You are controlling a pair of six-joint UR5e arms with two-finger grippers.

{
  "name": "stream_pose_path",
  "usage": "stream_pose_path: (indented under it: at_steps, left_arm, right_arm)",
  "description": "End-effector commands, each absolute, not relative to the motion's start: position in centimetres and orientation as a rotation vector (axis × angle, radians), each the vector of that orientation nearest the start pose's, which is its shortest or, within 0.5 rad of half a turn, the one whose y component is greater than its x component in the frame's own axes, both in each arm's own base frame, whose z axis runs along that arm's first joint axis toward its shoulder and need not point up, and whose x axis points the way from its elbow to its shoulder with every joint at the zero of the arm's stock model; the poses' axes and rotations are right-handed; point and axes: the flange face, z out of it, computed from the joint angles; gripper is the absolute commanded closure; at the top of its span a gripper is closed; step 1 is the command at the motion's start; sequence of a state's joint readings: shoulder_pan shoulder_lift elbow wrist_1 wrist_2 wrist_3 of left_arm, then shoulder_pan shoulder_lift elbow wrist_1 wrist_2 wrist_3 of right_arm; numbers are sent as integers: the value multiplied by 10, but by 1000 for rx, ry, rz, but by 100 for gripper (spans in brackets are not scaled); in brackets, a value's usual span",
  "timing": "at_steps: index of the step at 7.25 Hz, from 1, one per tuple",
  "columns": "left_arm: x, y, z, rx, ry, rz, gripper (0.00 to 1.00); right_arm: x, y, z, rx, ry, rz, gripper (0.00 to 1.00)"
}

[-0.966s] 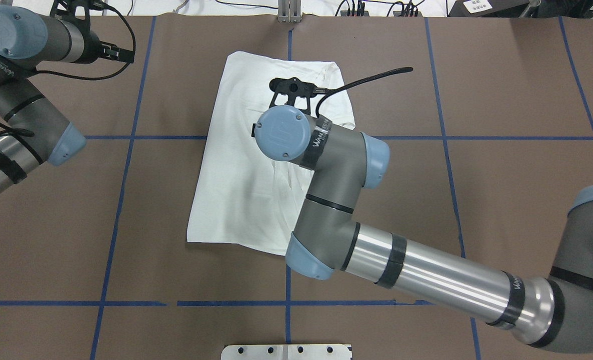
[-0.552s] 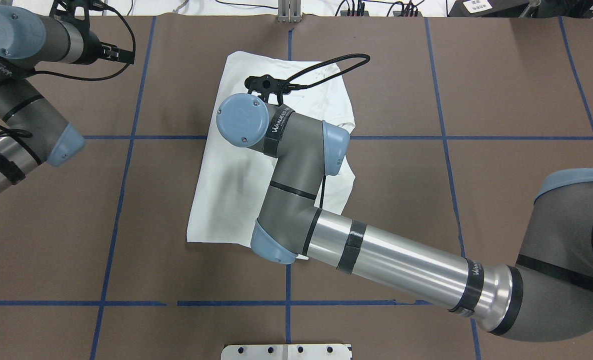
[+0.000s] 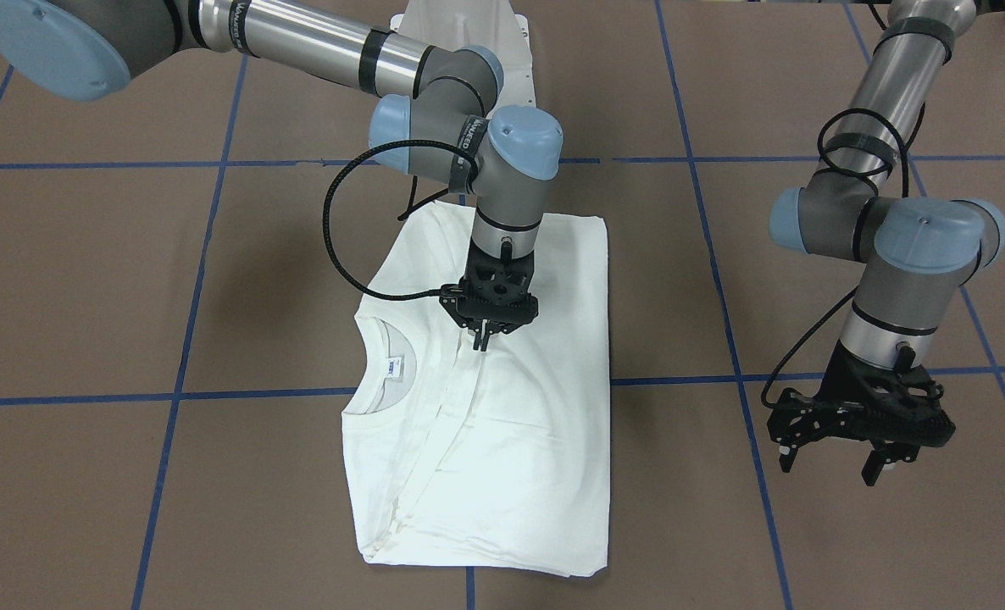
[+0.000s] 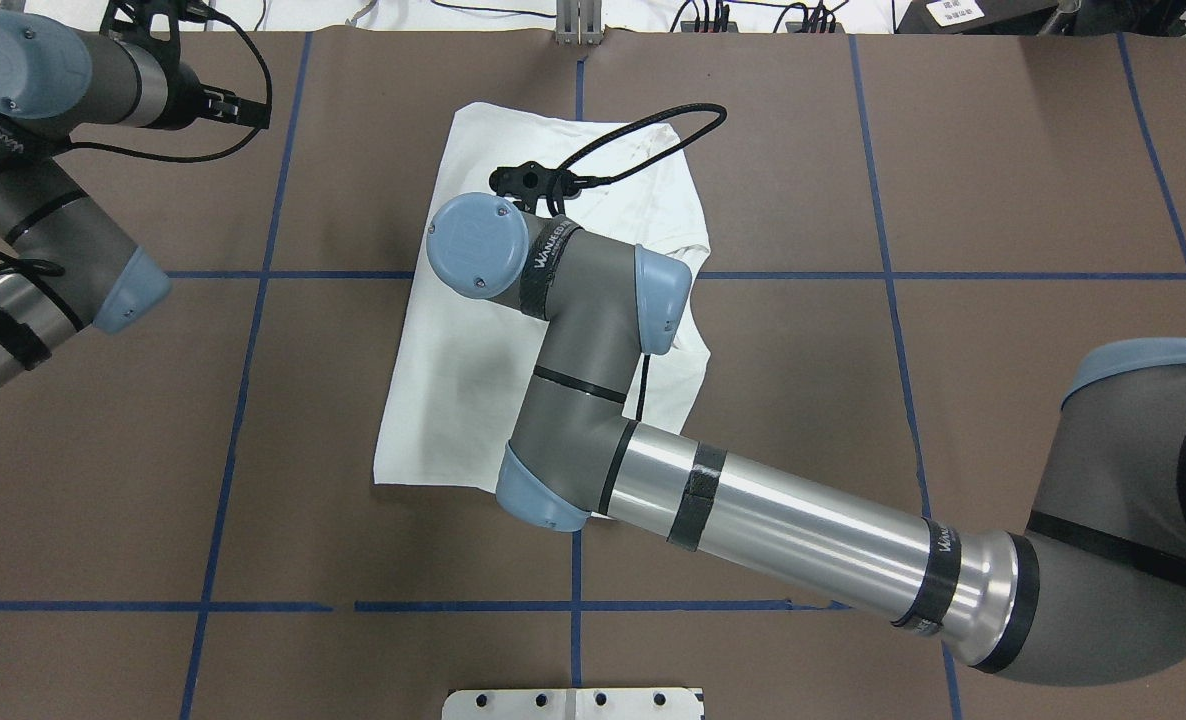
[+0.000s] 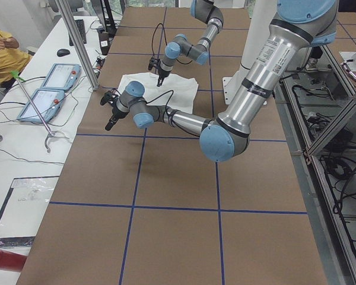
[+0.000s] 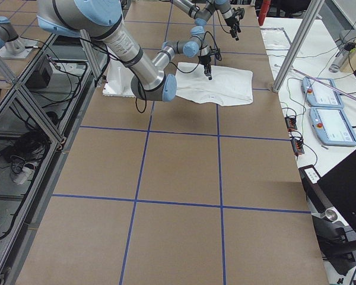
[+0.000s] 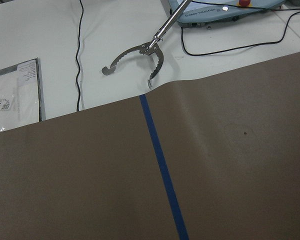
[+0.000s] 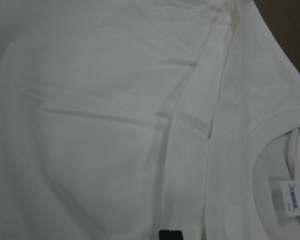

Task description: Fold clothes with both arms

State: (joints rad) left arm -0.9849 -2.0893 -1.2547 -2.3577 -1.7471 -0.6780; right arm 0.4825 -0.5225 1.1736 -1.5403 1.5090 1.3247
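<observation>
The white T-shirt (image 3: 519, 440) lies flat and folded lengthwise on the brown table, with its ribbed neck and small label (image 3: 392, 366) on the operators' side. Blue printed text shows on the label. The shirt also shows in the overhead view (image 4: 453, 340). My right gripper (image 3: 480, 337) points down at a tilt over the shirt's middle fold beside the neck, jaws shut, tips at the cloth. No cloth is lifted. The right wrist view is filled by the shirt (image 8: 90, 125) and its label (image 8: 289, 195). My left gripper (image 3: 833, 462) hangs open and empty over bare table, well apart from the shirt.
The white pedestal base (image 4: 573, 703) stands at the robot's edge of the table. Blue tape lines (image 3: 723, 381) cross the brown paper. Beyond the far edge lie a metal grabber (image 7: 140, 55), cables and control boxes (image 5: 53, 77). A person (image 5: 3, 53) sits there.
My right arm has swung to the overhead view's left across the shirt, lowering its gripper to the cloth by the middle fold. The left arm has barely moved. The shirt lies as before.
</observation>
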Motion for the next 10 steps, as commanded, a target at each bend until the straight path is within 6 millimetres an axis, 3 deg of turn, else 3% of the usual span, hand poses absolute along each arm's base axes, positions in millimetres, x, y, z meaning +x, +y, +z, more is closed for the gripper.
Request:
stream_pose_path:
  at_steps: [1, 3, 6, 7, 8, 9, 10]
  left_arm:
    - [308, -674, 423, 700, 713, 3, 0]
    - [309, -673, 423, 700, 714, 4, 0]
    - [310, -672, 423, 700, 716, 5, 0]
    - [310, -672, 422, 700, 716, 5, 0]
    - [311, -672, 422, 701, 717, 6, 0]
    - [311, -672, 420, 703, 719, 6, 0]
    - [310, -670, 416, 710, 725, 8, 0]
  right_arm:
    - [-661, -504, 150, 300, -618, 246, 100]
    - [-642, -510, 155, 286, -605, 252, 100]
    - [-563, -467, 255, 305, -582, 184, 100]
    - [-553, -462, 275, 303, -565, 185, 100]
    - [-551, -464, 280, 310, -554, 167, 100]
    - [-552, -466, 281, 322, -549, 158, 44]
    - [-551, -468, 270, 347, -564, 165, 0]
